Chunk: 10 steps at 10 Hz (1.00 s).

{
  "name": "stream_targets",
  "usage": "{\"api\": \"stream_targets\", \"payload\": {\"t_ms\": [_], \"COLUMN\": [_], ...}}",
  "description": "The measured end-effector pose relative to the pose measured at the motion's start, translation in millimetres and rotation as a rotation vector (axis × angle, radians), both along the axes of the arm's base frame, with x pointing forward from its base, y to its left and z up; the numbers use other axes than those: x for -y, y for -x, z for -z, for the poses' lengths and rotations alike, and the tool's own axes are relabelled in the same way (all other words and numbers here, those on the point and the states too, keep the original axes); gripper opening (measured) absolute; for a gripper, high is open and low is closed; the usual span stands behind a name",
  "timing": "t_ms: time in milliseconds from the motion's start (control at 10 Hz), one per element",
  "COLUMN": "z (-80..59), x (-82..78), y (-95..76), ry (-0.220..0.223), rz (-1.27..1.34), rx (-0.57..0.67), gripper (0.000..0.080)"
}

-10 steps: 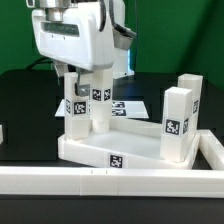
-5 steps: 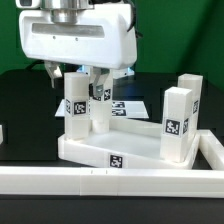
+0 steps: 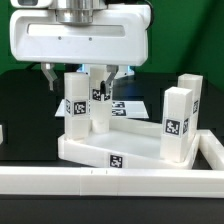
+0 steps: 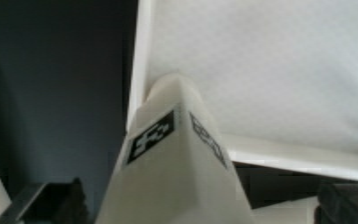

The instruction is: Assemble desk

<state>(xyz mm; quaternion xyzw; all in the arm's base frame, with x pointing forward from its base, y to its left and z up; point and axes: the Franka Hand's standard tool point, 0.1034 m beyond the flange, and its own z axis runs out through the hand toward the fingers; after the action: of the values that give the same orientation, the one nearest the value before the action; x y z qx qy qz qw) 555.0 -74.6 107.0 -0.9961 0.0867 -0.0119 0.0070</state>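
Over desk: gripper (image 3: pixel 82 74) sits at same height above legs as second ago. Fingers (image 3: pixel 113 72) spread wide, holding nothing. Leg (image 3: pixel 75 103) stands upright in desk slab (image 3: pixel 100 148) corner socket, second leg (image 3: pixel 99 100) just beside, behind it; further legs (image 3: pixel 178 122) upright on exterior view's right. Slab rests on dark worktop (image 3: pixel 25 110), against white rail (image 3: pixel 110 182). Wrist view looks down leg (image 4: pixel 167 150) between fingers. Judgement: leg released, screwing-in not yet done; seating depth not checkable.
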Motion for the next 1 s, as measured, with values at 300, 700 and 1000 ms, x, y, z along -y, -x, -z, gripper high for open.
{"api": "stream_targets", "payload": {"t_ms": [300, 700, 1000], "z": [0.1, 1.2, 1.3], "x": [3.6, 5.0, 5.1], "y": [0.8, 1.7, 1.7], "ry": [0.019, 0.028, 0.028], "rz": [-0.271, -0.36, -0.352], "rx": [-0.003, -0.003, -0.003], "gripper": [0.0649, 0.0541, 0.0288]}}
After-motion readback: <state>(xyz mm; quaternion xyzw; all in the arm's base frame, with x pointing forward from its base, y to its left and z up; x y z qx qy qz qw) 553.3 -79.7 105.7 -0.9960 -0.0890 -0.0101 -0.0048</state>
